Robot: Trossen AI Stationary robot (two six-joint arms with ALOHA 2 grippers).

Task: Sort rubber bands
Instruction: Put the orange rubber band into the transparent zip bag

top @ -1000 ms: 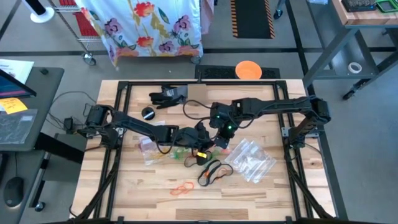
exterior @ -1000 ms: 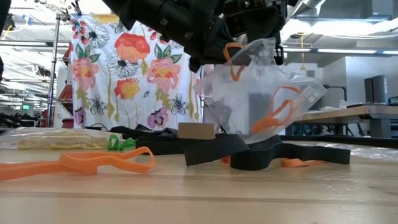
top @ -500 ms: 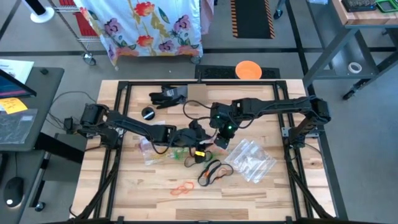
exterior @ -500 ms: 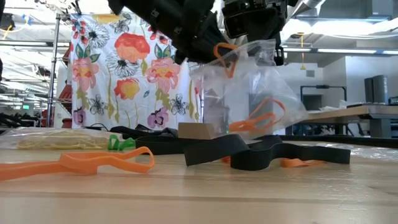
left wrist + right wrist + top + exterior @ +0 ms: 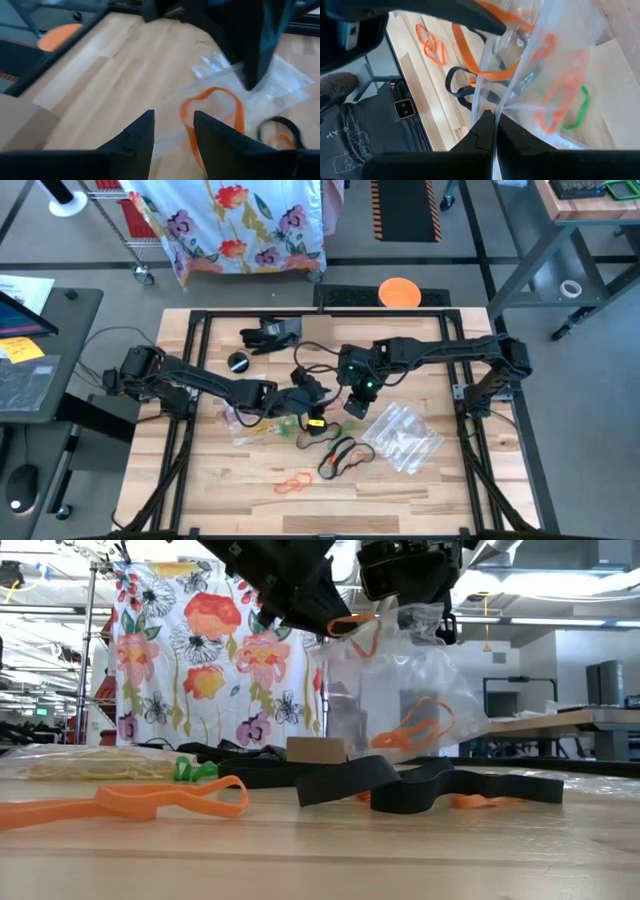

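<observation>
Spanning the scene is a wooden table (image 5: pixel 200 470) with both arms meeting over its middle. Clenched on the top edge of a clear bag (image 5: pixel 420 690), the right gripper (image 5: pixel 493 131) holds it up off the table. The left gripper (image 5: pixel 172 131) sits released at the bag's mouth, an orange rubber band (image 5: pixel 212 120) hanging at one finger. More bands lie in the bag and loose on the table, orange (image 5: pixel 150 802), black (image 5: pixel 400 780) and green (image 5: pixel 195 770).
</observation>
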